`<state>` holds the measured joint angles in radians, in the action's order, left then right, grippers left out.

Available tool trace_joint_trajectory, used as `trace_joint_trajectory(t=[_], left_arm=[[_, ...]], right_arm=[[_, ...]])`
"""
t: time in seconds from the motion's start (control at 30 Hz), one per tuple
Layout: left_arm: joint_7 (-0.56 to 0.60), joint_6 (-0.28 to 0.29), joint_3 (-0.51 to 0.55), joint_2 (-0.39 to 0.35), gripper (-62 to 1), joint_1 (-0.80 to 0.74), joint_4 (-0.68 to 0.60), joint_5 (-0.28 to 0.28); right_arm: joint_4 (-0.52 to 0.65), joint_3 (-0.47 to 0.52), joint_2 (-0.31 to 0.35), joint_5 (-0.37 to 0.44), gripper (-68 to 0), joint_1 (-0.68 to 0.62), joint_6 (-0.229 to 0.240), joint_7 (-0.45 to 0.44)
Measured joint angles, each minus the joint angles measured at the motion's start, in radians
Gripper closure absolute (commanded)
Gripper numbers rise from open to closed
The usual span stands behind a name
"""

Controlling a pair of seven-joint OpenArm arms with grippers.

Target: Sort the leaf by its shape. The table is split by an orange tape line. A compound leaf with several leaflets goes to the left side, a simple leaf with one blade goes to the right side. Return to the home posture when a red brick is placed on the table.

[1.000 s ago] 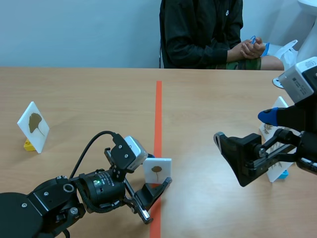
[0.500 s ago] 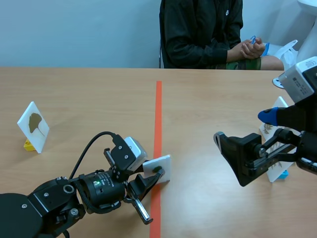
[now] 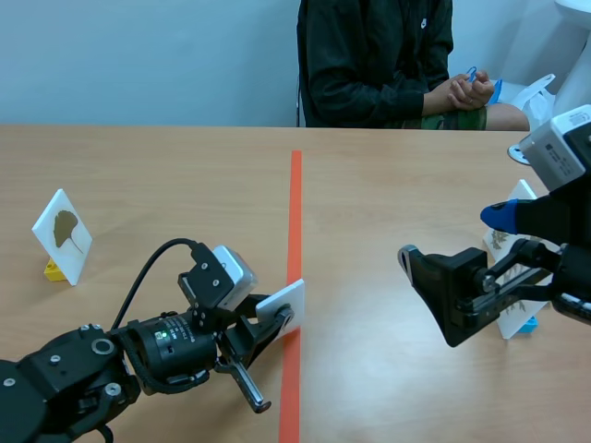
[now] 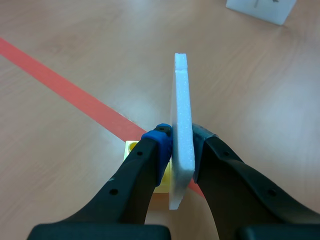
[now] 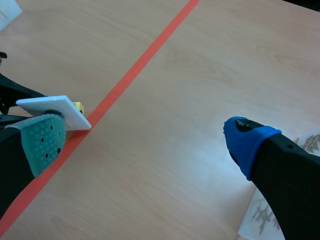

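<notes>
Since a second ago your left gripper (image 3: 270,323) has drawn back toward its own side and tipped the card (image 3: 280,306) over. The card stood upright on the line (image 3: 295,221) with its leaf facing you; it now lies slanted, face turned away, so you cannot read the leaf's shape.

The card is a thin white slab, seen edge-on in the left wrist view (image 4: 181,125), pinched between the two pads of the left gripper (image 4: 181,142). A small yellow base (image 4: 131,148) sits at its foot. It is at the line's near end, its corner just over the left edge of the tape.

Your right gripper (image 3: 454,238) hangs over the right half with its fingers spread wide, one pad (image 5: 45,140) grey-green, the other blue, nothing between them. It hides much of the fern card (image 3: 514,321) behind it, which stands on a blue base (image 3: 528,325).

Far left stands a ginkgo card (image 3: 62,235) on a yellow base (image 3: 53,269).

You have three cards that I can count, two grippers, and one person (image 3: 379,60) seated across the table (image 3: 166,175).
</notes>
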<state>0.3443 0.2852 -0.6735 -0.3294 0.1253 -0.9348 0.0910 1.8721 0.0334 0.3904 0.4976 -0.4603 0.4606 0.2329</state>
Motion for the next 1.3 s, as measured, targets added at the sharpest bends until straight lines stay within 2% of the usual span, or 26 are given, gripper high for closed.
trace_joint_trajectory(t=[0.07, 0.2, 0.27, 0.4, 0.47, 0.67, 0.87, 1.07, 1.3], left_arm=[[-0.033, 0.0, 0.026, -0.029, -5.1, -0.042, -0.09, 0.039], [-0.074, -0.001, 0.158, -0.069, -5.2, -0.18, -0.283, 0.103], [-0.088, -0.004, 0.238, -0.079, -5.3, -0.254, -0.36, 0.158], [-0.161, -0.017, 0.407, -0.07, -5.3, -0.37, -0.445, 0.317], [-0.177, -0.021, 0.48, -0.069, -5.3, -0.406, -0.449, 0.349], [-0.186, -0.089, 0.64, -0.052, -5.3, -0.456, -0.441, 0.344], [-0.183, -0.176, 0.715, -0.053, -5.3, -0.449, -0.418, 0.344], [-0.172, -0.188, 0.72, -0.05, -5.3, -0.401, -0.286, 0.343], [-0.146, -0.197, 0.72, -0.001, -5.3, -0.309, -0.124, 0.341]], right_arm=[[0.0, 0.0, 0.0, 0.0, -67.9, 0.0, 0.0, 0.0], [0.0, 0.0, 0.0, 0.0, -67.9, 0.011, 0.0, -0.007], [0.0, 0.0, 0.0, 0.0, -67.9, 0.017, 0.0, -0.007], [0.0, 0.0, 0.0, 0.0, -67.9, 0.016, 0.0, -0.007], [0.0, 0.0, 0.0, 0.0, -67.9, 0.016, 0.0, -0.007], [0.0, 0.0, 0.0, 0.0, -67.9, 0.016, 0.0, -0.008], [0.0, 0.0, 0.0, 0.0, -67.9, 0.016, 0.0, -0.008], [0.0, 0.0, 0.0, 0.0, -67.9, 0.016, 0.0, -0.008], [0.0, 0.0, 0.0, 0.0, -67.9, 0.016, 0.0, -0.008]])
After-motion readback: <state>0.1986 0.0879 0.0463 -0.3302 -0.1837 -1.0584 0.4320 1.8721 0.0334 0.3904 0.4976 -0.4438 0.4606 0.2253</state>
